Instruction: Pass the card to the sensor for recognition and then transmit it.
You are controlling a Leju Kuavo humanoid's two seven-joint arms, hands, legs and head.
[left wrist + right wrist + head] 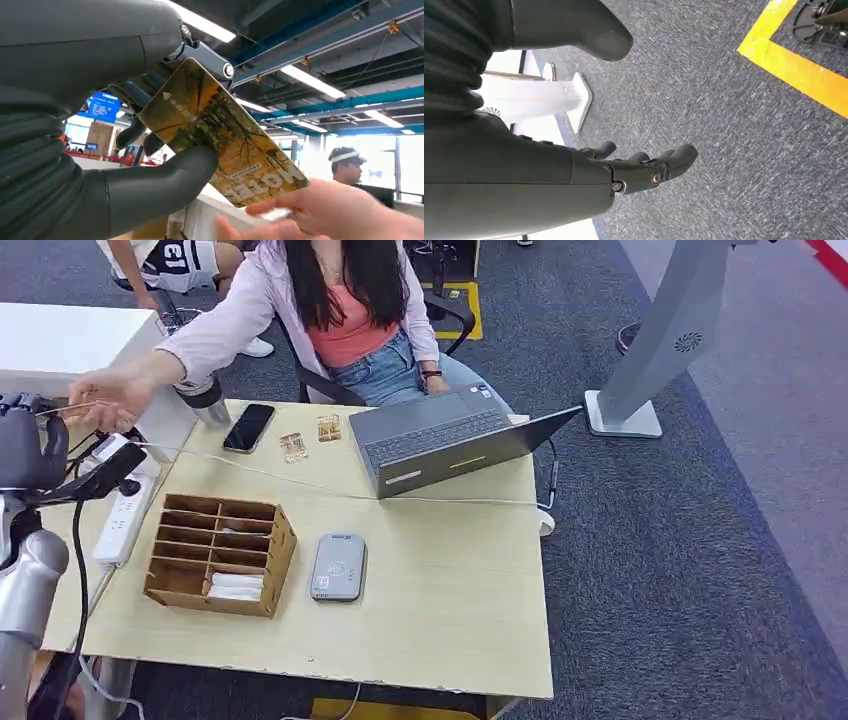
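The robot's left hand (125, 150) pinches a yellow-brown printed card (220, 135) between its thick thumb and darker fingers (145, 142), raised well beyond the left end of the bench (450, 610). A seated person's hand (330, 210) reaches in and touches the card's free edge. From the head view the same meeting shows at the far left, the person's hand (110, 400) stretched out from the left of the laptop (450, 440) toward the raised left hand (30, 445).

The grey card sensor (338, 566) lies flat on the bench just beside the wooden sorting box (220, 555), well apart from the card. The right hand (644, 167) hangs over the carpet, fingers loosely apart and holding nothing.

This looks like the handover. To do it well, the hand should likely hold steady, keep the card's free end clear for the person's grasp, and ease the thumb only once that grasp is firm.
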